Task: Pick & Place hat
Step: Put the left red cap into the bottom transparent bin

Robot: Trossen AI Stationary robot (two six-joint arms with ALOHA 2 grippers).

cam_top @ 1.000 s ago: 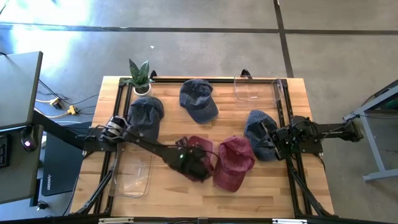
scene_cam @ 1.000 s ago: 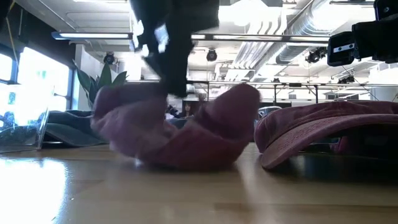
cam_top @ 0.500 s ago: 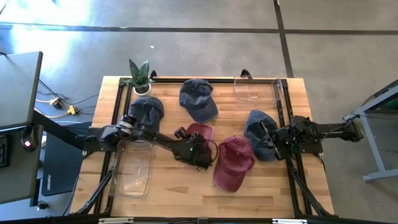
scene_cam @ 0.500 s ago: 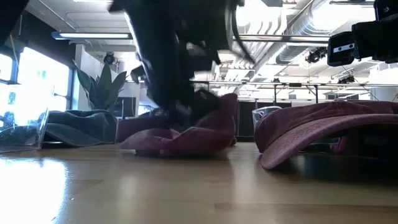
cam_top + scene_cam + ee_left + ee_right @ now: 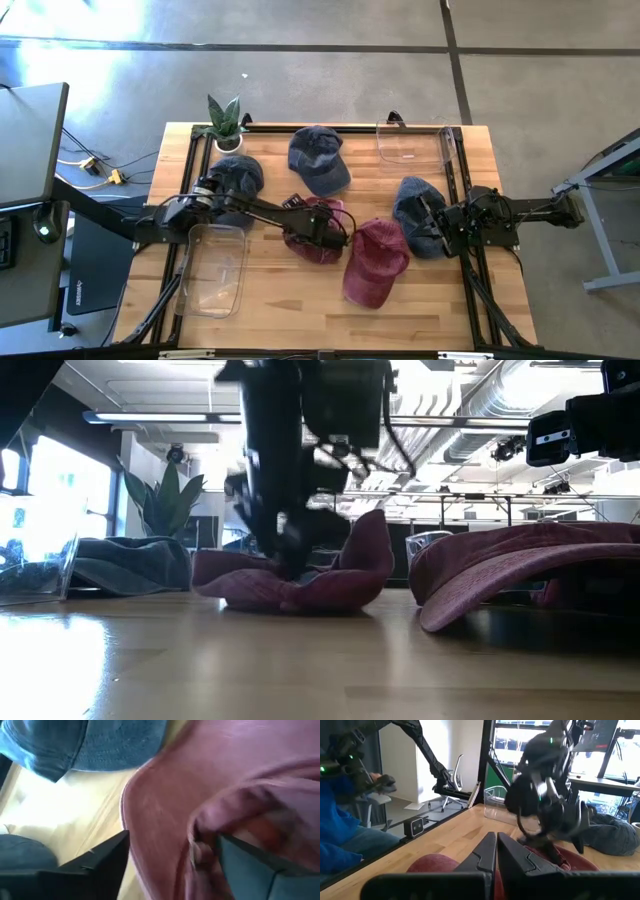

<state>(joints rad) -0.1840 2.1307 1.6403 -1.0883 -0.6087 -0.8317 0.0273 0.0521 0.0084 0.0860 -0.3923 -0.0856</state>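
straddling maroon hat (image 5: 318,236), left gripper (image 5: 312,236) spread

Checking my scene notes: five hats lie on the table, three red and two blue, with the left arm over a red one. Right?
Not quite: the high view shows two red hats and three blue hats. The left gripper is over a red one.

The left claw (image 5: 318,228) reaches low over mid-table with fingers spread apart, while the right claw (image 5: 432,222) waits pinched together at the right edge.
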